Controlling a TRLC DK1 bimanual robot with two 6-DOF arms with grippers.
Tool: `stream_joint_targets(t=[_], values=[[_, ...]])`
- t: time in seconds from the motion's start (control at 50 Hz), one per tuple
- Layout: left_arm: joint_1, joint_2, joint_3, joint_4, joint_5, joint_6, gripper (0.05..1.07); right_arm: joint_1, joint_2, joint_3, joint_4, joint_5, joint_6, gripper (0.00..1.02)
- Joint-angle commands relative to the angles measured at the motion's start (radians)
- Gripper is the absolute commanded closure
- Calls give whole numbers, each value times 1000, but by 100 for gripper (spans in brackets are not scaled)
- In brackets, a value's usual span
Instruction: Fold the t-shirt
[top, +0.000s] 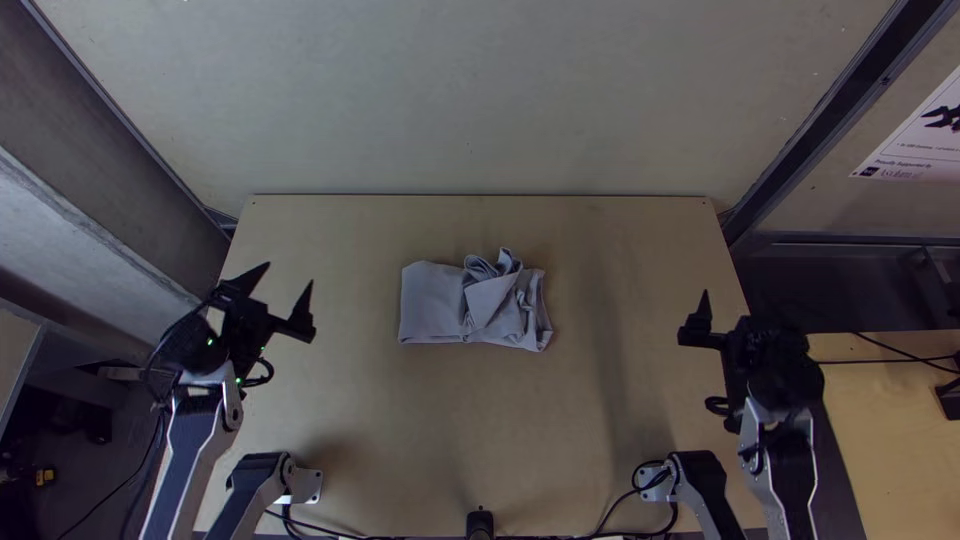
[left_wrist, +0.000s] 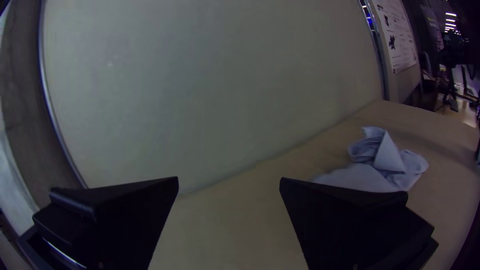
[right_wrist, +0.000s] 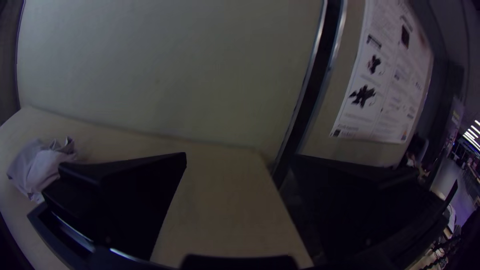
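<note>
Rightward, a white poster (top: 915, 145) with small print and dark figures hangs on the wall beside a dark frame post (top: 835, 125). A pale panel (top: 470, 100) stands along the table's (top: 450, 430) far edge; black cable (top: 305, 524) runs at the near edge, by a small black post (top: 480, 523). Shirt (top: 430, 300) mid-table, set in from every edge: one end lies flattish toward the left arm, the other bunched, a twisted fold on top. Left gripper (top: 288, 277) at the left edge, jaws wide apart, holding nothing. Right gripper (top: 745, 306) at the right edge, likewise spread and without cloth. Tabletop stretches between shirt and each gripper.
</note>
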Motion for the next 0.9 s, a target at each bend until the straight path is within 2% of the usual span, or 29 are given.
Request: stream_joint_targets(t=[0.0, 0.04, 0.18, 0.44, 0.62, 0.88], values=[[76, -67, -88, 79, 65, 23, 10, -44, -56, -16, 41, 21, -50, 6], [101, -81, -103, 81, 99, 23, 10, -64, -67, -16, 45, 21, -57, 6], [142, -93, -151, 133, 108, -8, 10, -67, -129, -50, 57, 21, -85, 6], [221, -90, -255, 257, 145, -48, 10, -18, -360, -175, 50, 21, -142, 6], [230, -64, -302, 336, 178, -94, 10, -6, -441, -235, 21, 20, -151, 6], [207, -67, -350, 411, 178, -101, 10, 14, -441, -326, 189, -3, -154, 6]])
